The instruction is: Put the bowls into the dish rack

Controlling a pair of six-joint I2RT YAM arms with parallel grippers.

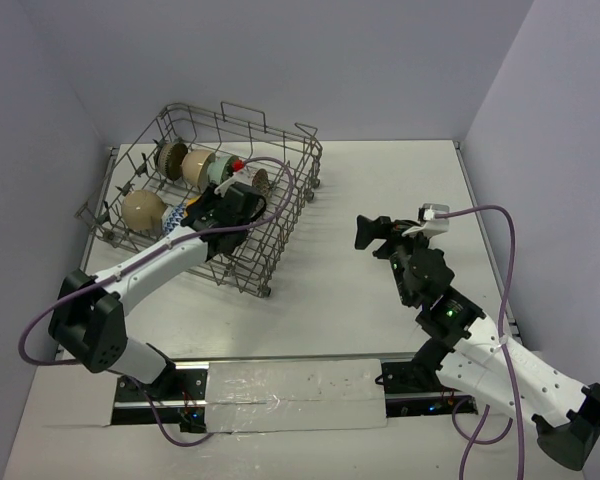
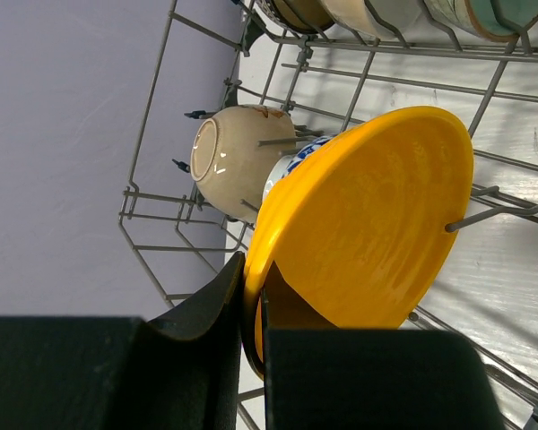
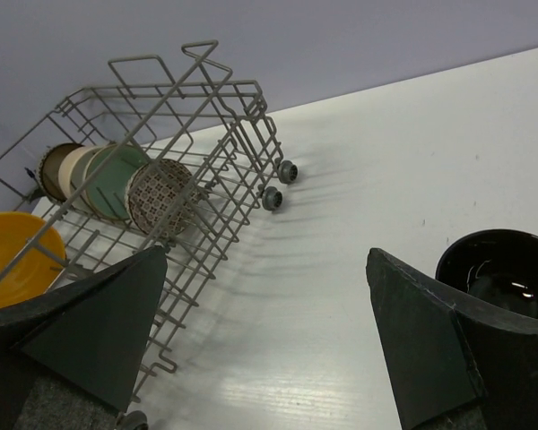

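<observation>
grips the rim of a glossy orange-yellow round ceramic bowl (image 2: 368,224) with the left gripper (image 2: 254,300), jaws narrow, inside the large grey metal wire dish rack (image 1: 242,115), just beside a beige ceramic bowl (image 2: 238,161) on its side, holds the right gripper (image 3: 267,260) wide and empty over the white table (image 1: 340,200)

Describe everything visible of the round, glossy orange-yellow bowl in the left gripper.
The glossy orange-yellow ceramic-looking bowl stands on edge inside the grey wire dish rack, its inside facing the wrist camera. Its outside seems plain orange-yellow. The left gripper pinches its rim. A metal tine crosses its right side; a beige bowl sits behind.
</observation>
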